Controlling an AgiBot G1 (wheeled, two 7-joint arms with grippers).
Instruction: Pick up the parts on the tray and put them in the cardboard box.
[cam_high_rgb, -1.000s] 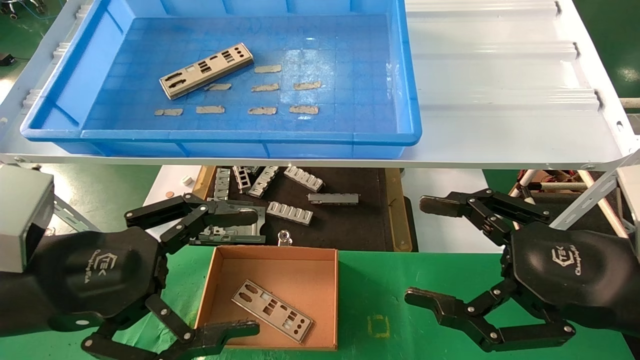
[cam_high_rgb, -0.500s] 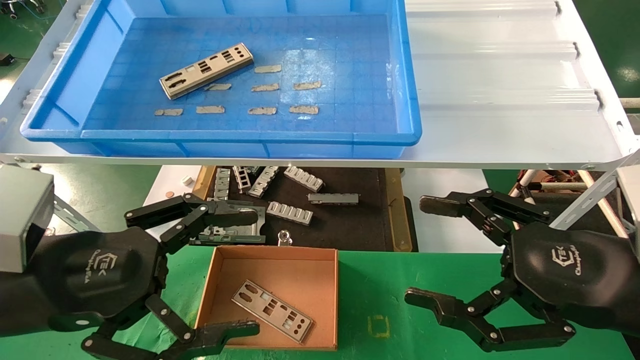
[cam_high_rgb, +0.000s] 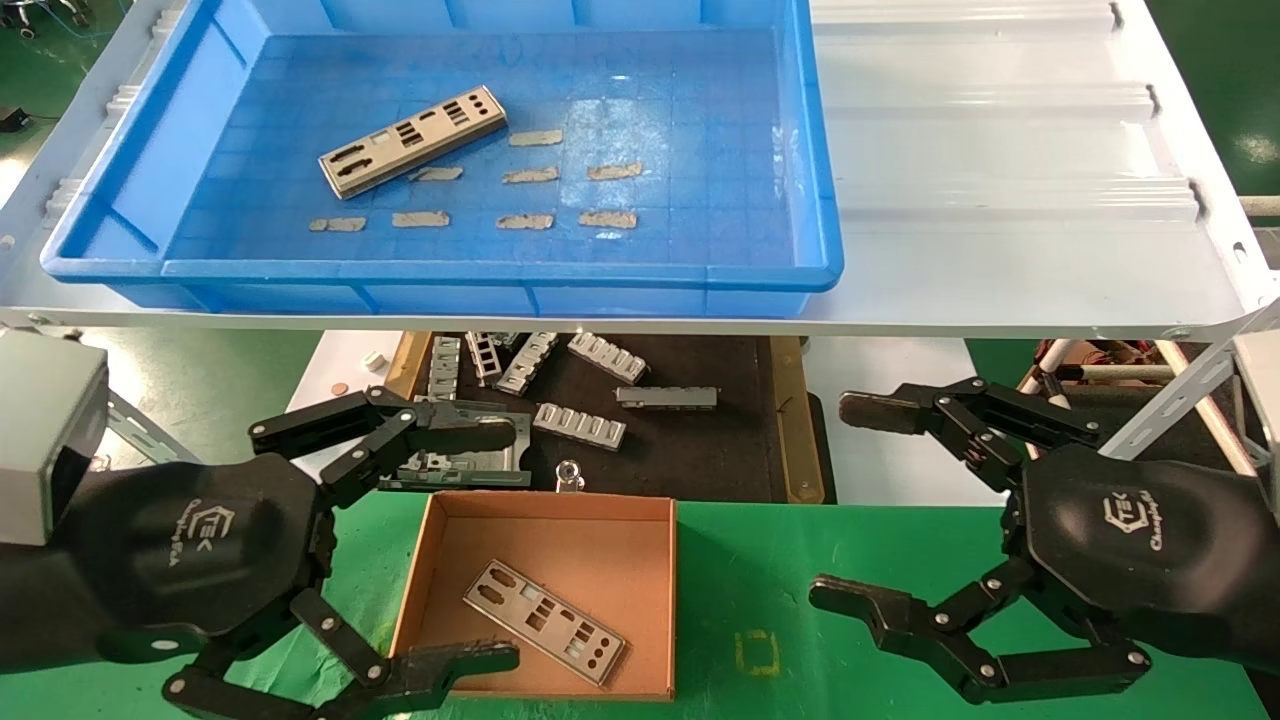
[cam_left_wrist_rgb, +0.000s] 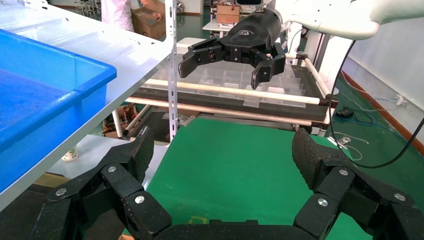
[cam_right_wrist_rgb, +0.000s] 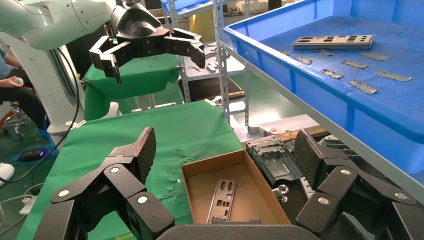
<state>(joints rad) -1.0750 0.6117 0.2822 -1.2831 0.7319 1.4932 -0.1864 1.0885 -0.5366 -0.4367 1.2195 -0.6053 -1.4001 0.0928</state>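
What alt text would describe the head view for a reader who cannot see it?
One silver part lies in the blue tray on a white shelf; another part lies in the cardboard box below. The open left gripper and right gripper hover beside the box.

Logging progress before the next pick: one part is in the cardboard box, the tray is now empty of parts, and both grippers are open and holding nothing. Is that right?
Not quite. The tray is not empty of parts: one part lies on its floor among grey tape strips, as the head view shows. The rest holds: one plate in the cardboard box, left gripper and right gripper open and empty.
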